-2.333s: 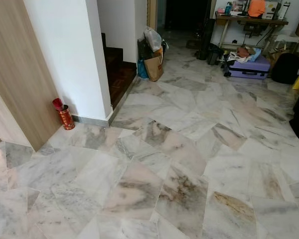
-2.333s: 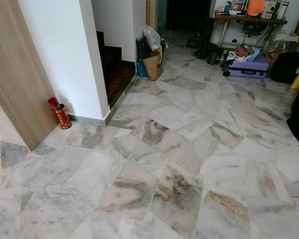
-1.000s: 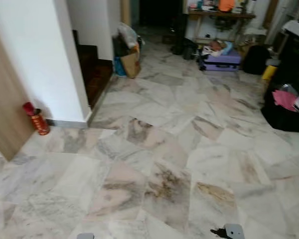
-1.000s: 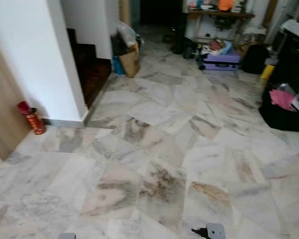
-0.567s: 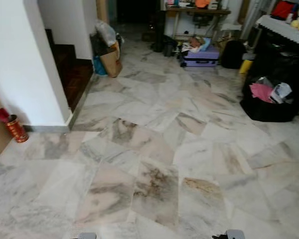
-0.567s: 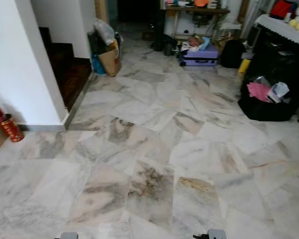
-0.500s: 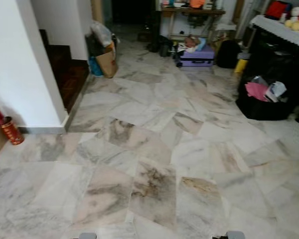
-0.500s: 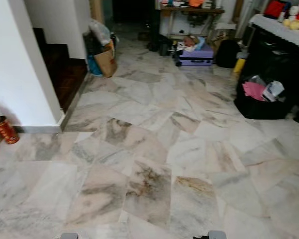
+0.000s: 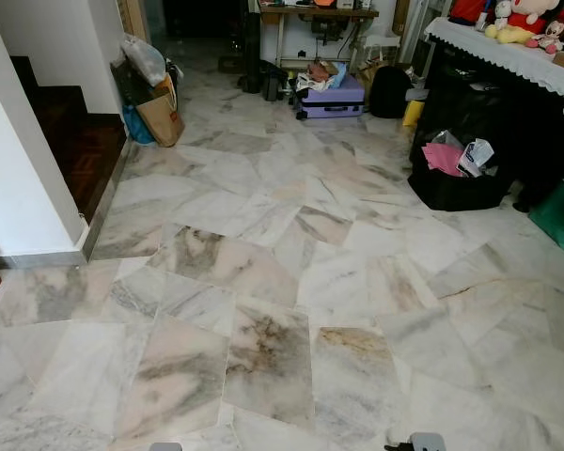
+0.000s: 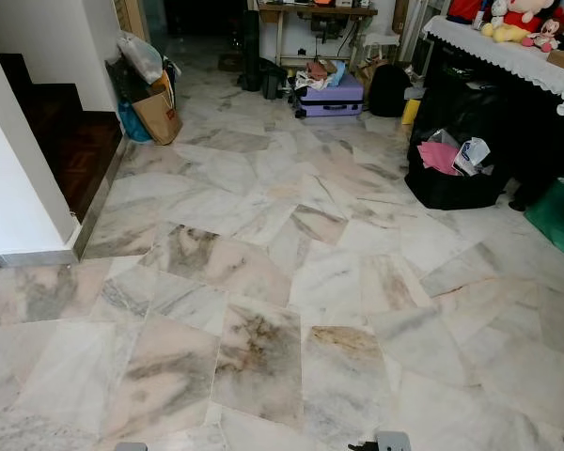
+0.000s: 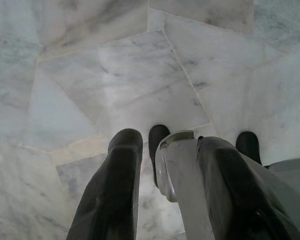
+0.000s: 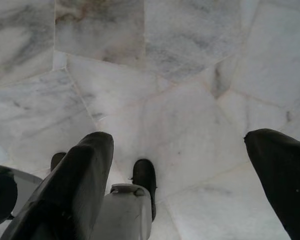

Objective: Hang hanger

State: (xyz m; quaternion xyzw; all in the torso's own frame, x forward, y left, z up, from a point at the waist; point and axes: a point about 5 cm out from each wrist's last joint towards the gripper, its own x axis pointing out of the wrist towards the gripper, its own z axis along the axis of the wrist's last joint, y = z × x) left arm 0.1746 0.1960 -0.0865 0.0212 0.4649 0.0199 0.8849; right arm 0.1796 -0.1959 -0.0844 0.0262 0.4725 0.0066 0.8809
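Observation:
Both arms hang down over the marble floor (image 9: 291, 282). In the left wrist view my left gripper (image 11: 169, 141) is open, its two black fingers (image 11: 117, 185) apart with nothing between them; my own grey leg and black feet lie below it. In the right wrist view my right gripper (image 12: 180, 137) is open wide and holds nothing, with pale marble tiles beneath it. Ahead on the right a black basket (image 9: 451, 183) holds pink and white clothes.
A white wall corner (image 9: 23, 188) and dark wooden stairs (image 9: 75, 150) stand on the left, with a paper bag (image 9: 160, 117) beyond. A purple suitcase (image 9: 331, 97) lies at the back. On the right are a white-clothed table (image 9: 508, 52) and a green bag (image 9: 559, 218).
The camera has swung to the right: the wall and red can slid to the left edge, and the clothed table, black basket and green bag came into view.

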